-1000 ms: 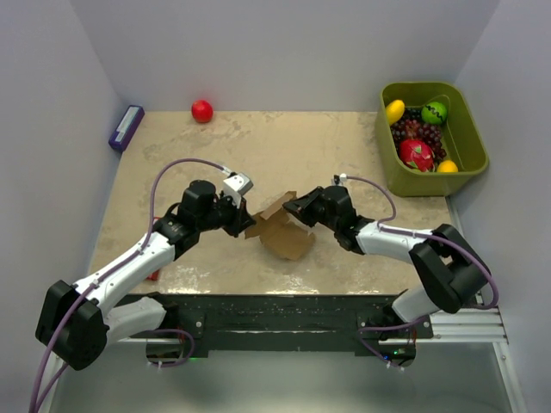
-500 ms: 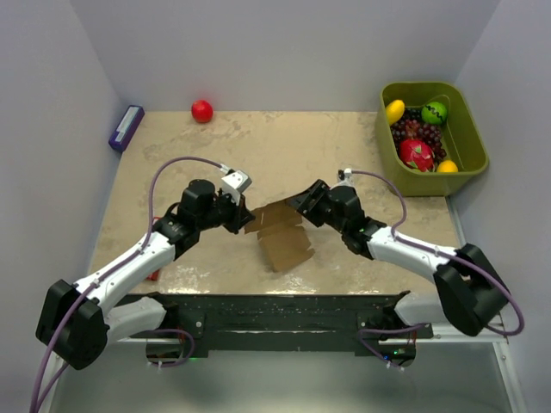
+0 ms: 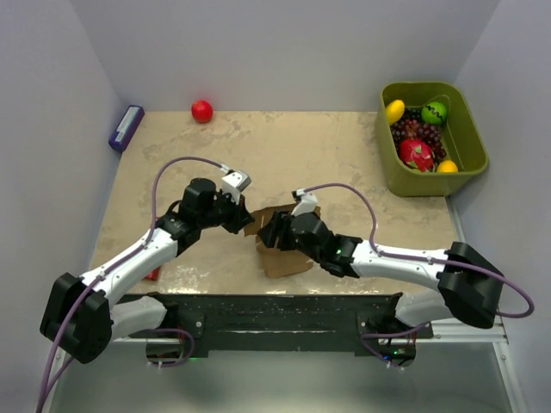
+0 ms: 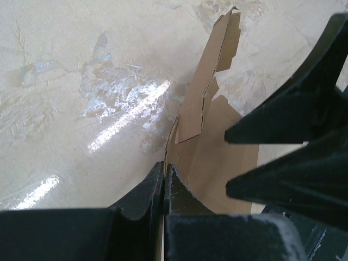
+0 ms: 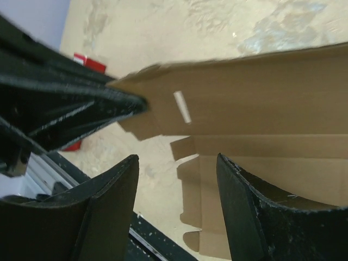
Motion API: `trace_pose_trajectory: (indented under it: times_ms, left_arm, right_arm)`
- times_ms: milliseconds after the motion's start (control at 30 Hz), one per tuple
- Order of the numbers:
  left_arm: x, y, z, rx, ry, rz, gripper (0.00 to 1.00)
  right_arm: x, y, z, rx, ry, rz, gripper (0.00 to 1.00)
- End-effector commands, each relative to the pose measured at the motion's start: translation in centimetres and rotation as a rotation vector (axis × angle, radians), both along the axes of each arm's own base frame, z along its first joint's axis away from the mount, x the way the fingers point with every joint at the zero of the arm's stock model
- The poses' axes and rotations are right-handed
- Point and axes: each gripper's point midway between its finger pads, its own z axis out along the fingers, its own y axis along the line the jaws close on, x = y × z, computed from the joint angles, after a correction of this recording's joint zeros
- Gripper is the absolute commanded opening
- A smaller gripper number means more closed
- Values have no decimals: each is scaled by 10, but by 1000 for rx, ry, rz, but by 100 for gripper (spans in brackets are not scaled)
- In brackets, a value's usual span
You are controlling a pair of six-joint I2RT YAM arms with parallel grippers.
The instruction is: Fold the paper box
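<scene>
The paper box lies partly folded near the middle of the bench. The left claw is squeezed tight on the box's edge at 10 o'clock. The right claw is over the box with its fingers wide apart, holding nothing. A red ball sits far off at 11 o'clock. A green bin of fruit is at 2 o'clock.

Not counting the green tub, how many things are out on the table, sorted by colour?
Red: 2, ball and packet
Brown: 1, paper box
Purple-blue: 1, long box
Total: 4
</scene>
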Motion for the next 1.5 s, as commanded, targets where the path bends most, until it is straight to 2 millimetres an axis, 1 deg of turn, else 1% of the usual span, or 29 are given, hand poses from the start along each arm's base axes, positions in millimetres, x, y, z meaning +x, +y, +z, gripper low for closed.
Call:
trace_pose_trajectory:
  times_ms: [0,67,100,133,167,200,233,267,300,333,367,400,433,467,567,700,767,833,867,900,933,1033,1067,1167,1333,1367,1400,1433,1467]
  left_arm:
    - [8,-8,21,-70,-22,-17,0]
    - [8,-7,21,-75,-17,-14,0]
    - [7,-8,22,-79,-17,-17,0]
    - [8,-7,22,-79,-16,-16,0]
    - [8,-7,22,-81,-16,-17,0]
    - [8,-7,22,-82,-17,-18,0]
    - [8,-7,22,-82,-14,-16,0]
    - [8,-7,23,-82,-17,-17,0]
    - [8,-6,24,-83,-19,-15,0]
    - [8,-7,23,-83,-18,-17,0]
    - [7,-7,24,-85,-18,-17,0]
    - [7,-7,24,-85,-17,-19,0]
    - [7,-7,24,-85,-19,-19,0]
    - [7,-7,24,-85,-19,-18,0]
    - [7,-7,24,-85,-19,-19,0]
    - [8,-6,23,-81,-20,-17,0]
    - [8,-6,23,-79,-20,-16,0]
    - [8,-6,23,-77,-22,-15,0]
    - [8,-5,23,-76,-22,-16,0]
    - [8,-5,22,-75,-20,-16,0]
    - [8,-6,22,-76,-20,-17,0]
    - [8,-6,23,-76,-23,-20,0]
    - [7,-6,23,-76,-24,-22,0]
    - [7,-6,21,-73,-22,-28,0]
    - [4,-8,20,-74,-23,-53,0]
    - [2,-8,20,-76,-21,-60,0]
    - [2,-8,20,-75,-23,-65,0]
    - [2,-9,21,-77,-27,-72,0]
    - [0,-11,21,-83,-26,-82,0]
  right_arm:
    - [7,12,14,-77,-96,-47,61]
    - [8,19,17,-91,-118,-55,61]
    - [4,23,8,-124,-112,-46,61]
    - [6,22,4,-148,-114,-70,61]
    - [7,26,5,-156,-116,-77,61]
    - [6,26,-8,-201,-100,-79,61]
    - [7,27,-10,-210,-98,-88,61]
    - [10,29,-7,-212,-103,-99,61]
    - [9,29,-12,-235,-98,-102,61]
    - [10,29,-18,-258,-93,-109,59]
    - [14,30,-15,-266,-101,-133,58]
    - [13,28,-19,-292,-95,-135,55]
    - [16,32,-18,-289,-98,-143,54]
    - [15,29,-21,-311,-93,-146,54]
    - [16,31,-25,-322,-90,-146,51]
    - [15,28,-32,-348,-74,-155,45]
    - [15,24,-34,-354,-69,-167,42]
    - [14,22,-31,-344,-69,-172,40]
    - [13,19,-33,-347,-67,-172,38]
    - [13,19,-28,-329,-73,-173,38]
    - [12,18,-27,-324,-73,-171,37]
    - [10,14,-30,-319,-73,-170,31]
    - [11,13,-31,-320,-71,-172,27]
    - [9,11,-32,-326,-68,-172,21]
    - [11,1,-37,-325,-63,-175,18]
    - [16,1,-33,-296,-69,-184,18]
    - [16,2,-34,-282,-61,-150,18]
    - [15,-4,-38,-269,-54,-137,18]
    - [25,-3,-31,-204,-64,-131,19]
